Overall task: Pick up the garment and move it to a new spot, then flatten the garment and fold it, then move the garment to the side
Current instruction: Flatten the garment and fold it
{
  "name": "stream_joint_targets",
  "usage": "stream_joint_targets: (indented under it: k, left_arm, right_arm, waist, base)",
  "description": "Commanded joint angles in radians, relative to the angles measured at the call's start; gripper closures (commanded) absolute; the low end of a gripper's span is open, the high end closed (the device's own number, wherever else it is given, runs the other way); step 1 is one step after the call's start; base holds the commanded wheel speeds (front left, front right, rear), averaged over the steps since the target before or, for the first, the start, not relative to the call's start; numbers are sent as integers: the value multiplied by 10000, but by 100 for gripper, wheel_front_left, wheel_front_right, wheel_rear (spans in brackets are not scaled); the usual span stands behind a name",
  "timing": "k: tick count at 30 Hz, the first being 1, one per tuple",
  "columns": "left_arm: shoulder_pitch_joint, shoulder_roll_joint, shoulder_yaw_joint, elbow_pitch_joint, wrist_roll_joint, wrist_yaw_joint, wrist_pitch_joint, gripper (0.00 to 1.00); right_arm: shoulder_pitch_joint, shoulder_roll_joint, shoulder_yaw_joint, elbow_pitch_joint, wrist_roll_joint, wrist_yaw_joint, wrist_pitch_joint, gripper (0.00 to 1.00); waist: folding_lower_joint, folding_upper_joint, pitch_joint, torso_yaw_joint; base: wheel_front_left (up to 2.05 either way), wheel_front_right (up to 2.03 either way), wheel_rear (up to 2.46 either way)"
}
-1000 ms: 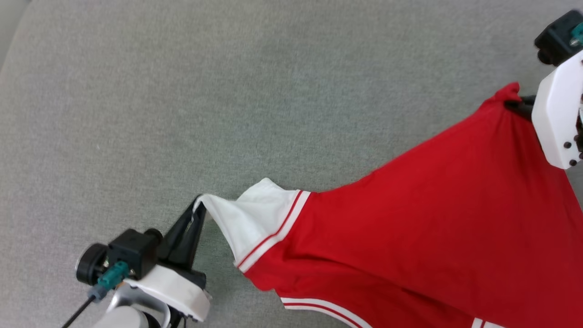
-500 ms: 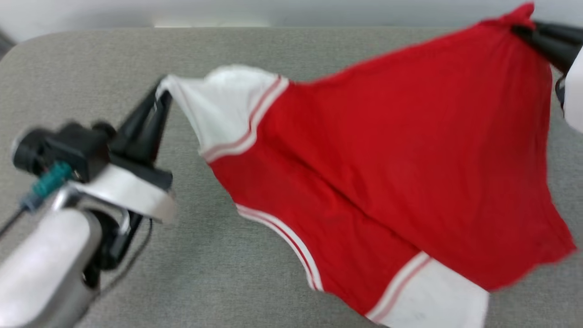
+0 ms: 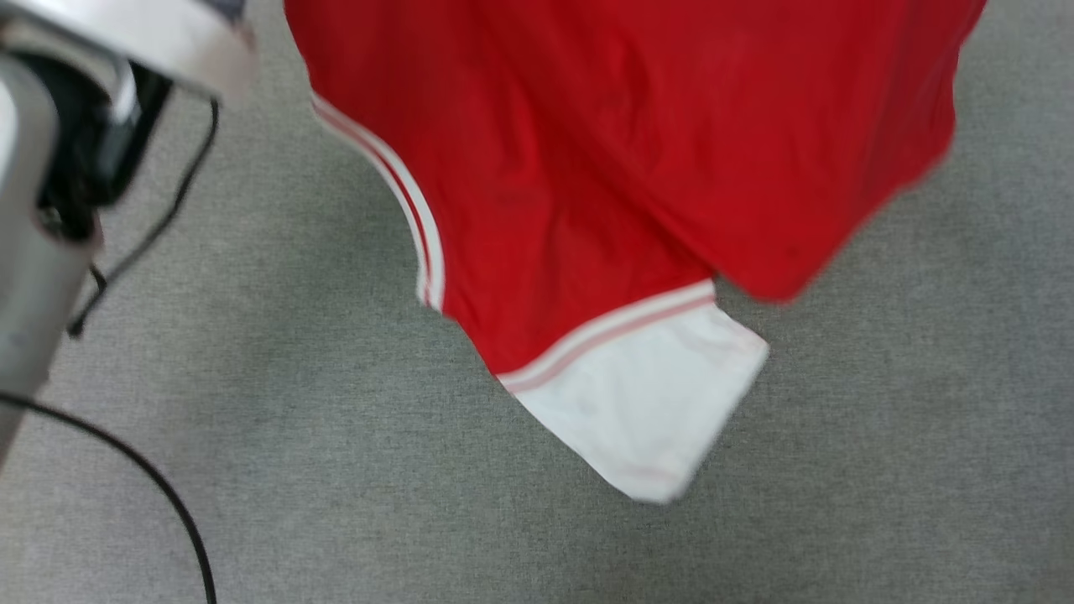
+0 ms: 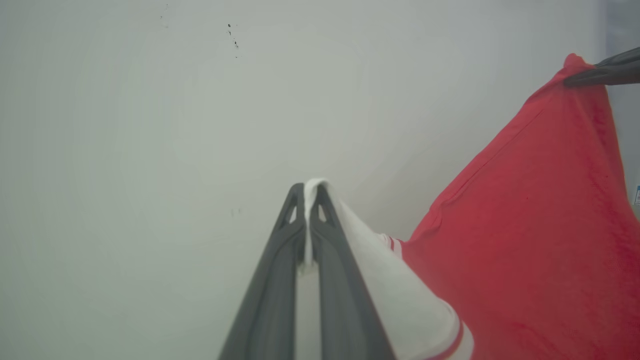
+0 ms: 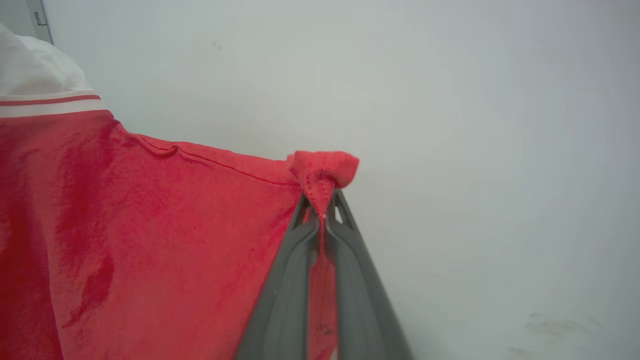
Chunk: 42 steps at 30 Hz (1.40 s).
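**Garment cropped, head view blurred**

Head view: garment [image 3: 638,168] smeared w/ blur, top cut by upper edge. Left of garment, pale arm [image 3: 25,277] blurred & cropped at corner; cable [image 3: 172,507] runs off bottom. Left wrist view: garment spills past right & bottom edges; right gripper [image 4: 570,80], at garment's top corner, cut by right edge. Specks [image 4: 232,37] on wall [image 4: 150,150] left of garment too small to ID. Right wrist view: garment cropped left & bottom.
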Motion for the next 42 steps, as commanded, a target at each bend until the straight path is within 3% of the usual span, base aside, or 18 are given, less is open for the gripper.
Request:
stream_joint_targets:
  k: [1,16,23,31,37,42]
  left_arm:
    - [-811,-162,21,392,162,-163,67,100]
    - [-6998,-1416,-16,3811,792,-1113,-315,100]
    - [-8160,-1580,-339,5156,764,-1282,-684,100]
    - [-7223,-1634,-1168,6176,241,-1332,-1486,100]
    - [-5499,-1251,-1898,5980,-345,-1337,-1927,100]
    - [-3549,-766,-1838,5354,-745,-1338,-2080,100]
  right_arm:
    - [-555,214,-91,242,-254,-7,-32,100]
    - [-4856,1098,48,2671,-1553,-7,-534,100]
    - [-5796,1237,595,3642,-1660,-7,-912,100]
    - [-4818,1552,1685,4691,-1169,-7,-1657,100]
    - [-3455,1668,2556,5024,-492,-7,-2390,100]
    - [-2220,1615,3271,4918,123,-7,-2953,100]
  waist:
    - [-1,0,298,-1]
    - [-1,0,1449,171]
    - [-1,0,1883,227]
    - [-1,0,2161,149]
    - [-1,0,1972,122]
    - [-1,0,1494,46]
  base:
    - [0,0,0]
    - [0,0,0]
    - [0,0,0]
    - [0,0,0]
    - [0,0,0]
    - [0,0,0]
